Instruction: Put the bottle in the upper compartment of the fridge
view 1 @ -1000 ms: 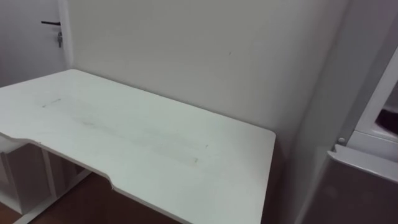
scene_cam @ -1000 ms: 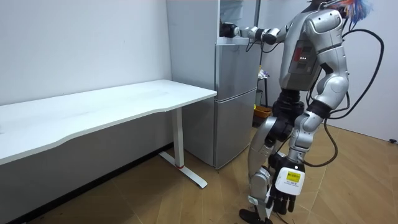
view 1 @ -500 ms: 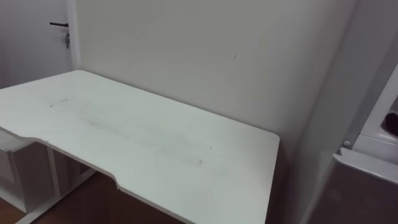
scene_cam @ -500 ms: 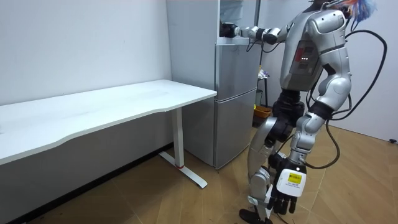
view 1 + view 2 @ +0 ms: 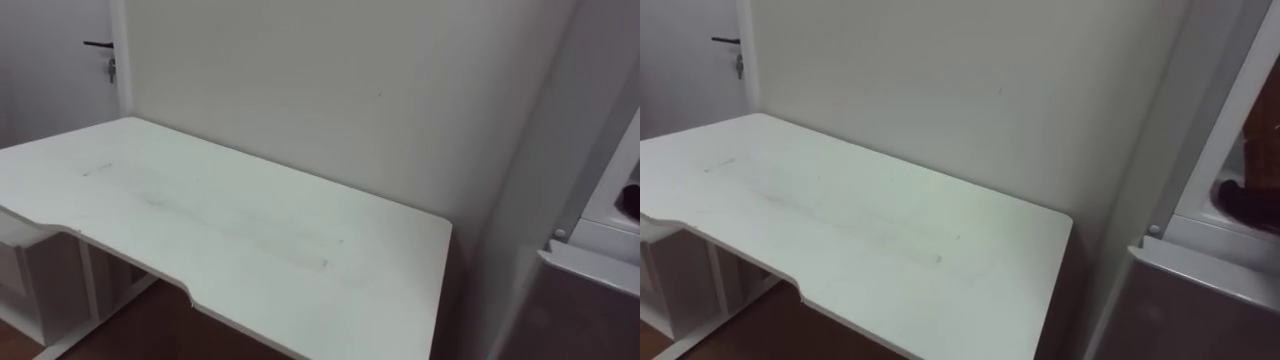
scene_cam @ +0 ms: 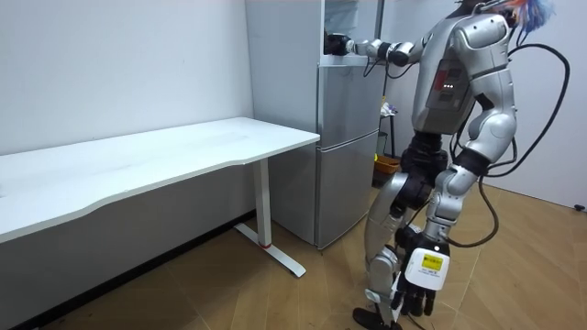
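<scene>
Right hand [image 6: 336, 43]: reached into the upper compartment [image 6: 358, 27] of the fridge [image 6: 348, 147], unmoved over the last second; finger state cannot be told. Bottle: whether gripped in that hand or set on the shelf, cannot tell. Left hand [image 6: 415, 297]: hanging, fingers relaxed. White table [image 5: 250, 230]: beside fridge. The head camera drifts; placement probably at its end.
</scene>
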You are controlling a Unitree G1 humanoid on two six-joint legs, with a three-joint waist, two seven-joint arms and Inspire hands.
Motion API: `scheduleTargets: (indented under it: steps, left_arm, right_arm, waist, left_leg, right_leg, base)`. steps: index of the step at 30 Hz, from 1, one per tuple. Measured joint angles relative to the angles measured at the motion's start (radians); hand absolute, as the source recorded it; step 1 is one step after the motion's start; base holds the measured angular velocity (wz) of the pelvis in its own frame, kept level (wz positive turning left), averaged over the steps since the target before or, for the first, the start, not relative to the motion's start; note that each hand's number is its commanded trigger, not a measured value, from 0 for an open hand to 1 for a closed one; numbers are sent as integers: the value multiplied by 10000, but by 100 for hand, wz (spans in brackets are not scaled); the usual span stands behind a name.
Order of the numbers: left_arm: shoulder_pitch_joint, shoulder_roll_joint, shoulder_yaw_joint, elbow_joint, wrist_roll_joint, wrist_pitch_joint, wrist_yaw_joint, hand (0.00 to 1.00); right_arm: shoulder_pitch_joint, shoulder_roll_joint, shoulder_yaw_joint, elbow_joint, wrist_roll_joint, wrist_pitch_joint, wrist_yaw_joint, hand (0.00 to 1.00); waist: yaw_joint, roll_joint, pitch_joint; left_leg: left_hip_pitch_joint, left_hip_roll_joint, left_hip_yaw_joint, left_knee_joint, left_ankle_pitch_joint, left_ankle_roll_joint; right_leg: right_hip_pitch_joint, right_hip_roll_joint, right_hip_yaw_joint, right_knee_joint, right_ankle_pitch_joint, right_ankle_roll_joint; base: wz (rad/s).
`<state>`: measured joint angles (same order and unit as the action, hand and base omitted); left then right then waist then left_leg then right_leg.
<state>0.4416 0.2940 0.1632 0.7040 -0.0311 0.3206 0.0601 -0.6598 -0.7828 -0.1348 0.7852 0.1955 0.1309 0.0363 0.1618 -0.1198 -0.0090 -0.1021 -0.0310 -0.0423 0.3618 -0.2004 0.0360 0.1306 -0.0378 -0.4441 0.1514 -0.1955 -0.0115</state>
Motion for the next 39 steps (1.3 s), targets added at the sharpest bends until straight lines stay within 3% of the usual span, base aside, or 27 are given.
scheduleTargets:
  steps: [8, 16, 25, 29, 31, 34, 39]
  left_arm:
    - [-149, -102, 228, 10, 34, -32, 421, 0]
    - [-213, -404, 327, 71, 41, -324, 440, 0]
    - [-124, -447, 333, 164, 37, -499, 465, 0]
    - [-196, -451, 337, 213, 45, -603, 467, 0]
    - [-204, -469, 336, 233, 46, -655, 464, 0]
    - [-220, -464, 332, 446, 45, -697, 457, 0]
    - [-234, -529, 281, 708, 158, -821, 452, 0]
  right_arm:
    - [248, 37, 43, -808, 197, 368, -400, 0]
    - [1337, 93, -127, -2530, 169, 447, -959, 0]
    - [1617, 104, -150, -3093, 166, 530, -1442, 0]
    - [1667, 103, -151, -3316, 57, 651, -1666, 0]
    - [1677, 104, -151, -3476, -140, 726, -1715, 0]
    - [1822, 103, -136, -4466, -588, 880, -2003, 0]
    - [2825, 110, -39, -6032, -932, 883, -2207, 0]
  waist:
    - [-344, 46, -24]
    - [-547, 273, -56]
    - [-788, 243, -22]
    - [-872, 109, 33]
    - [-928, 47, 2]
    - [-1123, 113, 23]
    - [-1232, 79, 28]
  left_leg:
    - [316, -79, 131, -291, 3, 103]
    - [796, -131, 366, -748, 49, 243]
    - [982, -159, 608, -981, 35, 347]
    - [1067, -143, 776, -1079, 39, 360]
    - [1099, -126, 876, -1082, 39, 360]
    - [1151, -126, 941, -1117, 34, 371]
    - [1351, -109, 1061, -1316, 51, 354]
  right_leg:
    - [268, -70, 71, 1, 16, 126]
    - [300, -194, 589, 185, 101, 266]
    - [268, -298, 667, 198, 129, 315]
    - [243, -300, 849, 201, 131, 319]
    - [238, -297, 921, 201, 131, 319]
    - [231, -307, 941, 201, 130, 320]
    - [236, -287, 1177, 200, 129, 323]
  base:
    - [-1]
    - [-9]
    - [-10]
    - [-17]
    - [-16]
    - [-11]
    - [-11]
